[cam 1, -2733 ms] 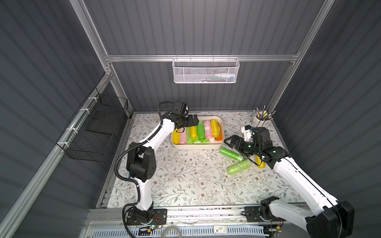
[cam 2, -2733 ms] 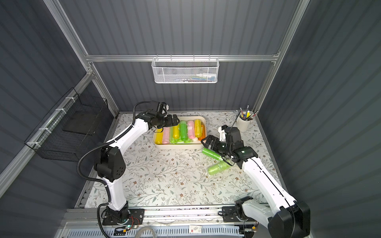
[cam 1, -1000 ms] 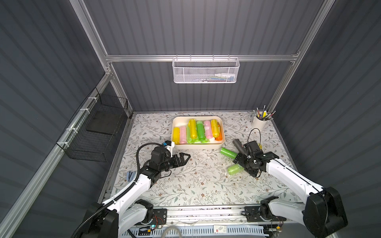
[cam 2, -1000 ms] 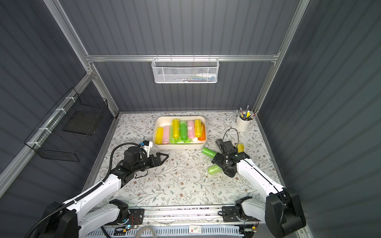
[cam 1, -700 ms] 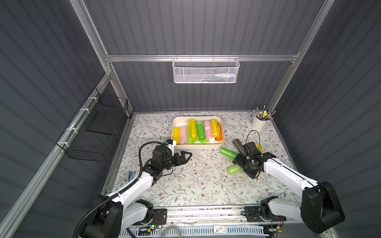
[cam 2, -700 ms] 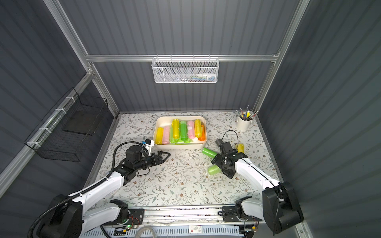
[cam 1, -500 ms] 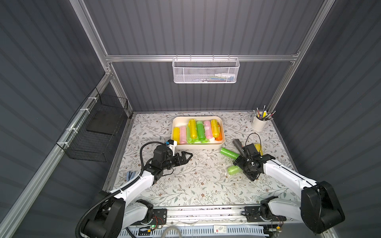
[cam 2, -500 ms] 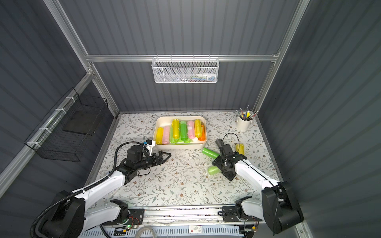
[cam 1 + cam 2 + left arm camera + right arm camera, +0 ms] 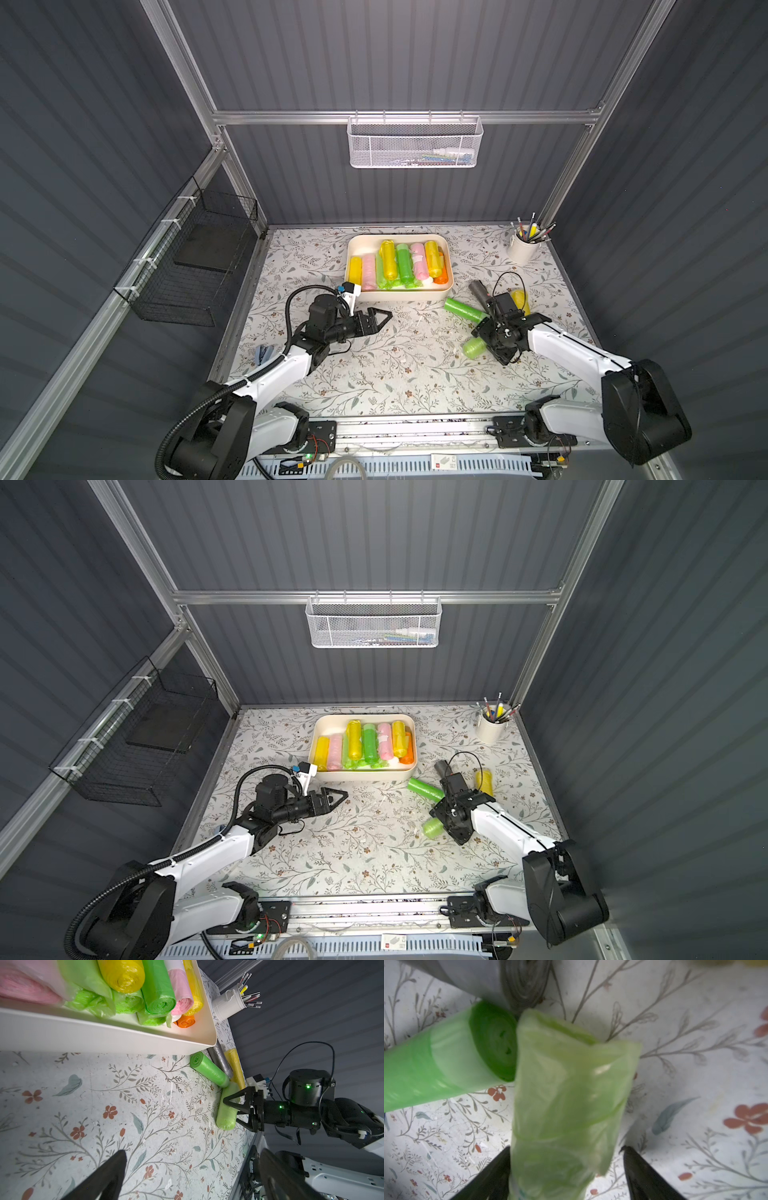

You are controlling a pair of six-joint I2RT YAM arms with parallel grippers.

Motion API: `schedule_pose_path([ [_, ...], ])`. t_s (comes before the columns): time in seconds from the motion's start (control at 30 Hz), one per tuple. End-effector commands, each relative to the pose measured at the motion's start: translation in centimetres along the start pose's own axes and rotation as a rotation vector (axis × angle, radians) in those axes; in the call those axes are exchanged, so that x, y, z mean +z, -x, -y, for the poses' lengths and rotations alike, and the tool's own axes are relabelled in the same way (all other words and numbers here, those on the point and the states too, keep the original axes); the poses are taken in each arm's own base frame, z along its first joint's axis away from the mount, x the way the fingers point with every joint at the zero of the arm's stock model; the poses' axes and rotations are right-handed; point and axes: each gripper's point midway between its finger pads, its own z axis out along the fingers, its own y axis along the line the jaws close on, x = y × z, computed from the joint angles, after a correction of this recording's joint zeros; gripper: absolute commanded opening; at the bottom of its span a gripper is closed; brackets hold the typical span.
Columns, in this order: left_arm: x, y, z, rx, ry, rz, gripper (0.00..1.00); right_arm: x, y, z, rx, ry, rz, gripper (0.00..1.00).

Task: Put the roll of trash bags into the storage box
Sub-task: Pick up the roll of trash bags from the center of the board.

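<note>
Nearest the robot, on the flowery table (image 9: 395, 374), the right gripper (image 9: 565, 1148) is down low over the light green roll of trash bags (image 9: 566, 1095). The roll lies flat on the table, right between the two black fingers. In the right wrist view one finger (image 9: 496, 1172) touches the side of the roll. Beside the other finger a little strip of table shows. So the jaws are spread around the roll and are not squeezing it. In both top views the gripper's body hides most of the roll, and only one end pokes out.

The left gripper (image 9: 380, 321) is over the table on the other side, well apart from the roll. Its fingers are spread wide with nothing between them.

A bit farther back, a darker green roll (image 9: 461, 309) lies with one end right up against the light green one. A grey roll (image 9: 478, 289) and a yellow roll (image 9: 519, 299) lie just behind it.

Next comes the storage box (image 9: 399, 296). It is packed with yellow, pink, green and orange rolls. The light green roll is outside it, on the table in front of its right corner.

In the far right corner stands a white cup (image 9: 521, 249) of pencils. A white mesh basket (image 9: 415, 145) hangs on the back wall. A black wire basket (image 9: 195, 266) hangs on the left wall.
</note>
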Motion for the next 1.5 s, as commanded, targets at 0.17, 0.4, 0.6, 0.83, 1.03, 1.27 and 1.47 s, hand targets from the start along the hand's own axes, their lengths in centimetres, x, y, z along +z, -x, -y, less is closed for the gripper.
schedule_pose_path([
  [0.17,-0.3,0.1,1.2,0.014,-0.041,0.001,1.00,0.4,0.3,1.0,-0.028,-0.072,0.011,0.77],
  [0.4,-0.3,0.1,1.7,0.030,-0.069,-0.003,1.00,0.7,0.5,0.8,-0.063,-0.077,0.010,0.66],
  [0.6,-0.4,-0.3,1.9,0.028,-0.084,-0.021,1.00,0.6,0.7,0.7,-0.099,-0.065,0.023,0.53],
  [0.83,-0.4,-0.4,1.9,0.015,-0.083,-0.030,1.00,0.2,0.7,0.1,-0.178,-0.055,0.025,0.52],
  [1.03,-0.5,-0.4,2.1,0.074,-0.080,-0.037,1.00,-0.2,0.1,-1.1,-0.238,-0.023,0.019,0.55],
  [1.27,-0.7,-0.2,1.9,0.119,-0.034,-0.057,1.00,-2.2,-0.3,-3.7,-0.365,0.029,0.103,0.58],
  [1.47,-0.8,0.0,2.0,0.112,-0.027,-0.054,1.00,-3.4,-0.9,-5.3,-0.402,0.080,0.132,0.55],
])
